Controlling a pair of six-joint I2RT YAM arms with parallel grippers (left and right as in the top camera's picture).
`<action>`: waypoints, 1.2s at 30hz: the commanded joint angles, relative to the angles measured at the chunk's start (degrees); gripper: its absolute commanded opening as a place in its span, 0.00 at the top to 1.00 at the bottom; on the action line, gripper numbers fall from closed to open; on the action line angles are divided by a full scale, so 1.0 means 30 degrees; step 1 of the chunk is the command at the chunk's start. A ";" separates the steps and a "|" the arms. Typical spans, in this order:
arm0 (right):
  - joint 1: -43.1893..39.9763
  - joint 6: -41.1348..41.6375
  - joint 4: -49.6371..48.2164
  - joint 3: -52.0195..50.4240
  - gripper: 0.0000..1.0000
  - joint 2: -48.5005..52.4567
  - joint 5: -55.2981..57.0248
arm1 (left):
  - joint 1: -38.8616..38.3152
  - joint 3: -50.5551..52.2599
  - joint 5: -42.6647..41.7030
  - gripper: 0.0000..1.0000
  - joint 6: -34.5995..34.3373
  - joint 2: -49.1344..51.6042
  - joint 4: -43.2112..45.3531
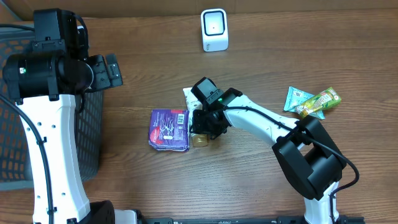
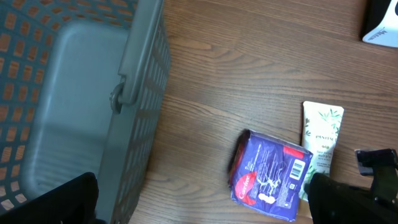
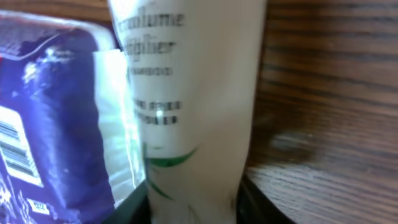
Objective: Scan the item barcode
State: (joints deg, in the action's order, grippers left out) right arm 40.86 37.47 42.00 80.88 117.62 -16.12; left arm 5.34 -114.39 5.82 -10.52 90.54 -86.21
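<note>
A white tube with green leaf print [image 3: 193, 93] lies on the wooden table, right beside a purple packet [image 1: 169, 129] that shows a barcode. My right gripper [image 1: 208, 121] is down over the tube. In the right wrist view its dark fingers [image 3: 134, 202] press on both sides of the tube, so the right gripper [image 3: 193, 199] is shut on it. In the overhead view only the tube's white end [image 1: 188, 94] and gold cap [image 1: 199, 140] show. The white scanner [image 1: 214, 29] stands at the far edge. My left gripper [image 1: 109, 68] hangs open by the basket, holding nothing.
A grey mesh basket [image 1: 93, 143] takes up the left side; its rim [image 2: 140, 74] runs through the left wrist view. A green and a blue snack packet [image 1: 314, 101] lie at the right. The purple packet [image 2: 270, 177] and tube [image 2: 322, 140] also show in the left wrist view.
</note>
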 commanded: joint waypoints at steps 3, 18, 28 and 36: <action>-0.0415 -0.0240 0.0918 0.0459 0.74 0.0321 -0.0036 | -0.0036 -0.0408 -0.0102 0.00 -0.0066 -0.0073 -0.0036; -0.5574 -0.8677 0.4459 0.1137 0.81 -0.1158 -1.1577 | -0.0036 -0.0408 -0.0102 0.00 -0.0066 -0.0073 -0.0036; -0.6033 -0.7300 0.5056 0.0182 0.70 -0.1246 0.1865 | -0.0036 -0.0408 -0.0102 0.01 -0.0066 -0.0073 -0.0036; -0.5136 -0.7577 0.7351 0.3577 0.47 -0.1319 0.5523 | -0.0036 -0.0408 -0.0102 0.00 -0.0066 -0.0073 -0.0036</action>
State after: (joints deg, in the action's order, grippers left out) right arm 23.66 15.11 63.09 86.43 116.20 -7.81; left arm 5.34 -114.39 5.80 -10.52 90.54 -86.21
